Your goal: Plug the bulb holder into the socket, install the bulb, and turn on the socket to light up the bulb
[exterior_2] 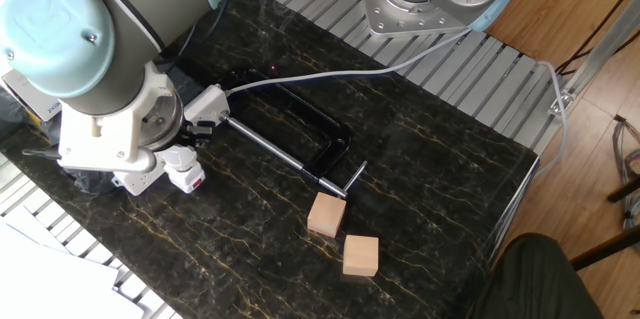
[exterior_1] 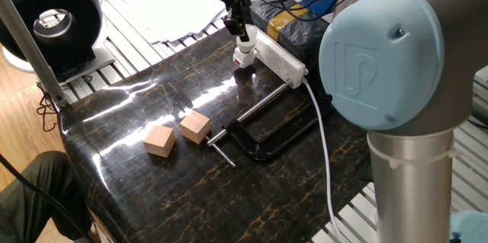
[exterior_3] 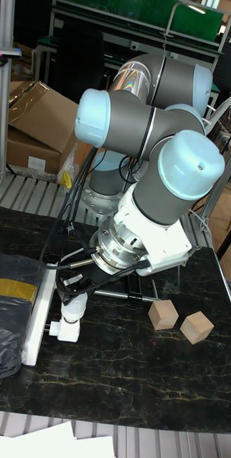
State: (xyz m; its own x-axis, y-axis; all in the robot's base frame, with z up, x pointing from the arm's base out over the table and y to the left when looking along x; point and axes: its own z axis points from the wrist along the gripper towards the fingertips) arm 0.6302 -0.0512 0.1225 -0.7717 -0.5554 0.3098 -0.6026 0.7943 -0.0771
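One gripper [exterior_1: 242, 36] is closed on the upright bulb [exterior_1: 244, 46], seated atop the holder [exterior_1: 242, 60] held sideways at the socket [exterior_1: 278, 56], near two cubes [exterior_1: 177, 135].

The gripper [exterior_1: 242, 36] grips the bulb [exterior_1: 244, 46] above the bulb holder [exterior_1: 242, 59], which sits at the near end of the socket [exterior_1: 278, 56]; two wooden cubes [exterior_1: 177, 134] and a black clamp [exterior_1: 263, 132] lie apart on the dark marble table [exterior_1: 152, 197]
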